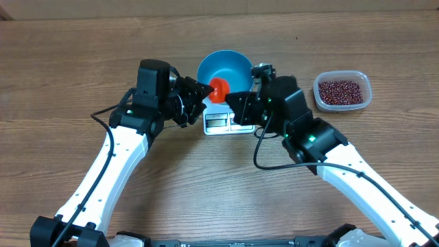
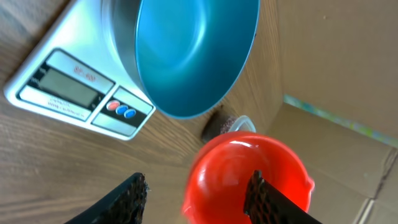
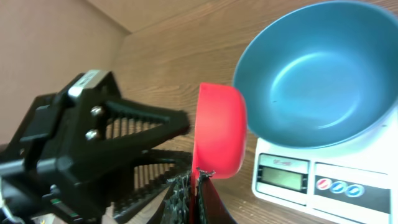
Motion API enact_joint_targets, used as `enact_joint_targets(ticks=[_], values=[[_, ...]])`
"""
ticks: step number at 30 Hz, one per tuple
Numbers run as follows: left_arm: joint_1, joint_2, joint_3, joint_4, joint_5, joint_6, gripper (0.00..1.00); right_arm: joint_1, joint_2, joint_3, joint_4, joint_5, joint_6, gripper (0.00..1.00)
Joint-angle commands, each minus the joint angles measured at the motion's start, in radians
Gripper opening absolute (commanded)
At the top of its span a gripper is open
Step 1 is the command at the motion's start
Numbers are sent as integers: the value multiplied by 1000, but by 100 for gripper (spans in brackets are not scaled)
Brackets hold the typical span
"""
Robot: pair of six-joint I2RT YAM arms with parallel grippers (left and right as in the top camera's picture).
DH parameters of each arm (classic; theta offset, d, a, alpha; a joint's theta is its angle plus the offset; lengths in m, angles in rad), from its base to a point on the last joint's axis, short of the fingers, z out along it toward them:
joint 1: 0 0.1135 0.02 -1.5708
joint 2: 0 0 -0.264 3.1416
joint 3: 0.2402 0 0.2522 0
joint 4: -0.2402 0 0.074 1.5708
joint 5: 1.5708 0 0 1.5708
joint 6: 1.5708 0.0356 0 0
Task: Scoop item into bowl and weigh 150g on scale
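The empty blue bowl (image 1: 224,67) sits on the white scale (image 1: 221,123). Just left of the bowl's front rim a red scoop (image 1: 219,89) hangs in the air. My right gripper (image 3: 194,186) is shut on the scoop's thin red handle, and the scoop's cup (image 3: 219,134) stands on edge beside the bowl (image 3: 323,74). My left gripper (image 2: 196,196) is open, its fingers just to the left of the scoop (image 2: 249,168) without pinching it. The item, dark red-brown beans (image 1: 339,89), lies in a clear tub at the right.
The clear plastic tub (image 1: 366,96) stands on the wooden table right of the scale, behind my right arm. Both arms meet above the scale (image 3: 329,183). A cardboard wall (image 2: 336,143) rises beyond the table's far edge.
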Motion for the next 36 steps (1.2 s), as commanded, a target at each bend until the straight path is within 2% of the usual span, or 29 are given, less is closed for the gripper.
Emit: enact_joint_targets(ticks=[1, 7, 15, 19, 23, 24, 26, 29, 30, 34, 35, 36], values=[[-6, -8, 8, 28, -60, 153, 56, -46, -8, 22, -6, -40, -28, 4], [-6, -9, 8, 109, -60, 455, 62, -140, -26, 23, -56, -106, -56, 4], [-7, -9, 12, 152, -60, 800, 62, -283, -97, 24, -135, -169, -128, 4], [-15, -9, 44, 115, -66, 885, 61, -395, -148, 46, -232, -177, -159, 4], [-72, -8, 113, 16, -174, 948, 60, -494, -175, 100, -330, -179, -226, 4], [-96, -8, 132, -10, -210, 966, 63, -518, -175, 117, -357, -179, -247, 4], [-145, -8, 163, -51, -264, 1000, 81, -566, -175, 145, -397, -176, -291, 4], [-206, -8, 172, -68, -282, 1027, 98, -631, -175, 149, -412, -176, -317, 4], [-227, -5, 172, -73, -287, 1030, 100, -652, -174, 149, -418, -176, -317, 4], [-290, 28, 172, -97, -354, 1030, 100, -702, -174, 149, -432, -176, -343, 4], [-304, 42, 172, -105, -369, 1030, 98, -708, -174, 149, -432, -176, -343, 4], [-316, 57, 172, -112, -379, 1031, 90, -711, -174, 149, -432, -176, -343, 4]])
